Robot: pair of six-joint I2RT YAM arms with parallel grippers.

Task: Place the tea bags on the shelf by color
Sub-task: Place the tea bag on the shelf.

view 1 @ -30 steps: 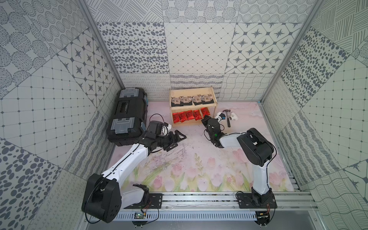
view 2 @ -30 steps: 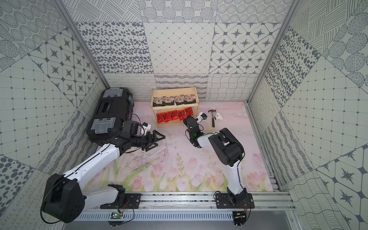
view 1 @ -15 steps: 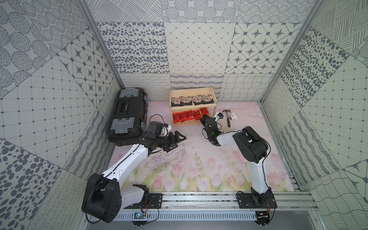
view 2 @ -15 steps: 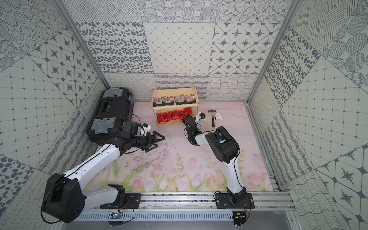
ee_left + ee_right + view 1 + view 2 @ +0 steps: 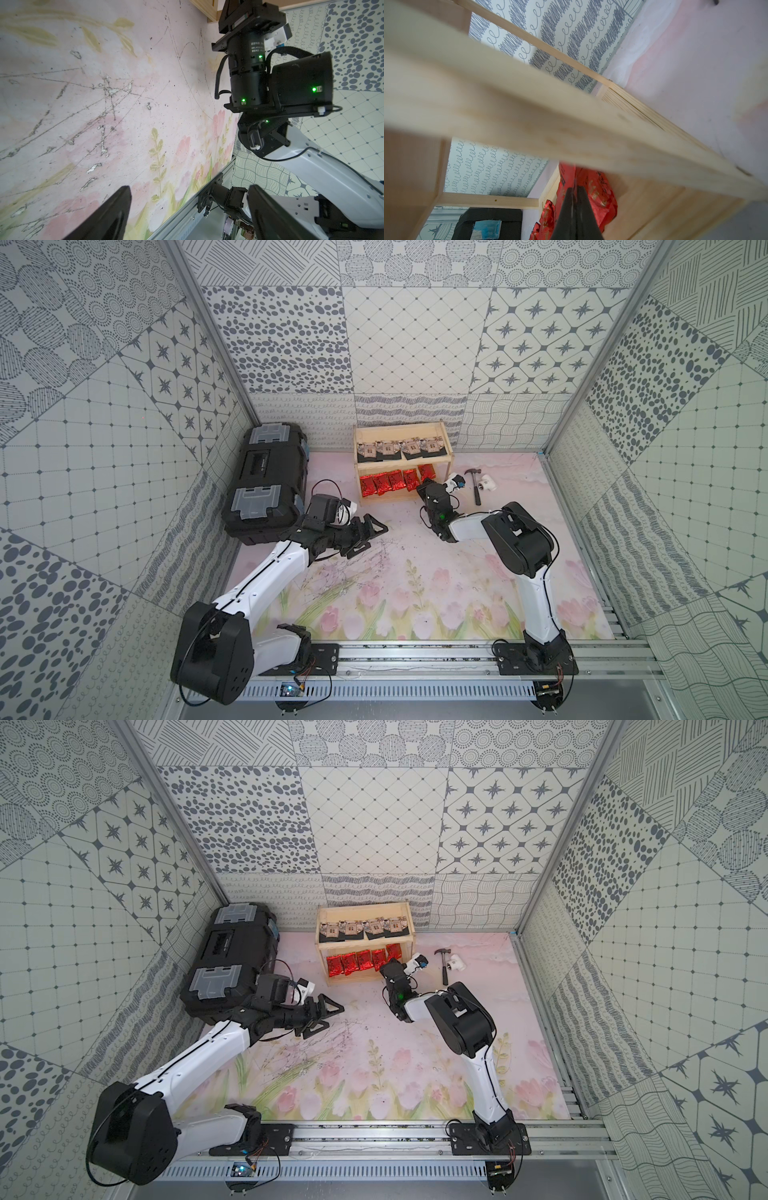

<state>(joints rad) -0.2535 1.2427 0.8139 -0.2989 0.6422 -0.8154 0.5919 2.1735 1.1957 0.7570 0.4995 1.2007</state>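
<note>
- The held red tea bag [image 5: 593,195] is shiny, crinkled foil with dark script, at the right end of the shelf's [image 5: 399,429] lower tier.
- The right hand [image 5: 574,190] has its fingers together, clamped on that bag's edge.
- The right arm reaches low toward the shelf's right front corner.
- Four other red tea bags [image 5: 380,485] lie along the lower tier.
- Four black tea bags [image 5: 390,448] with beige houses line the upper tier.
- The left hand [image 5: 376,536] has its fingers wide apart and empty, above the counter [image 5: 415,572] before the shelf's left end.

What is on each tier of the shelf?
Top tier of the shelf: four black sachets. Lower tier: five red pouches. The right gripper, shut on the rightmost pouch, covers part of it. The top tier hides the space behind them.
</note>
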